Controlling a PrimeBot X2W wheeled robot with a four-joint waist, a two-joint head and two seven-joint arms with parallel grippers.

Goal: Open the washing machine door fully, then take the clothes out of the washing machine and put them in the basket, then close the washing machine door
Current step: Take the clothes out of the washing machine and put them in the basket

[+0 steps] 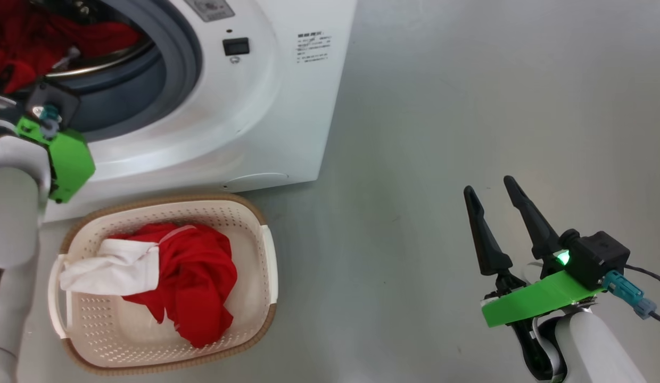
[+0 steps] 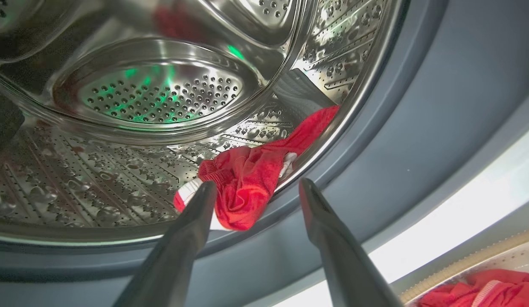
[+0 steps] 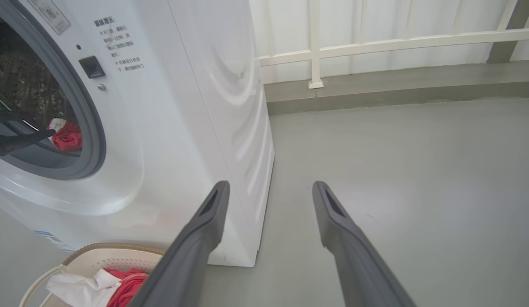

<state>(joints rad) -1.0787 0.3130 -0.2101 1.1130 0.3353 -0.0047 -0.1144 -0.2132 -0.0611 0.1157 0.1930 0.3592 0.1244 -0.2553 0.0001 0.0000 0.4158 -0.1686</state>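
1. Done: one red garment (image 1: 197, 276) lies in the basket (image 1: 202, 198).
2. Pending: your left gripper (image 2: 257, 184), fingers apart, faces another garment (image 2: 247, 170) inside the washing machine (image 1: 287, 106).
3. Your right gripper (image 1: 488, 184) is apart, empty; door closure remains.

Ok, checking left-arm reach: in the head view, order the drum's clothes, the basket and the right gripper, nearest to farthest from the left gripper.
From the left gripper:
1. clothes in the drum, just ahead, upper left.
2. basket, below it, lower left.
3. right gripper, far off, lower right.
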